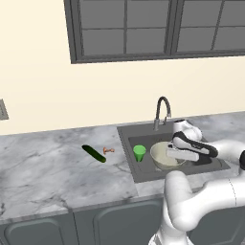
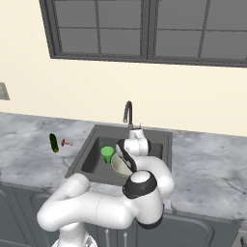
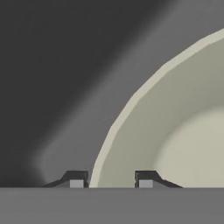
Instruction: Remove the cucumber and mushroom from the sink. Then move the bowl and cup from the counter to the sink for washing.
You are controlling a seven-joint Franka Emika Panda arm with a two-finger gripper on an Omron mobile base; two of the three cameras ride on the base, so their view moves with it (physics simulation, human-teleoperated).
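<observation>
The cucumber [image 1: 94,153] and mushroom [image 1: 108,150] lie on the counter [image 1: 43,167] left of the sink [image 1: 126,143], near each other but apart. The cup [image 1: 139,152] stands in the basin's left part, and the bowl [image 1: 162,160] sits just right of it, also in the basin. The step in hand looks like the last one: setting the bowl down. The pincer [image 3: 111,180] straddles the bowl's rim, one fingertip [image 3: 77,183] outside, the other inside, with a little gap showing, so it seems to be letting go. Next it should part fully and lift straight up, clear of the rim and the faucet [image 1: 162,109].
</observation>
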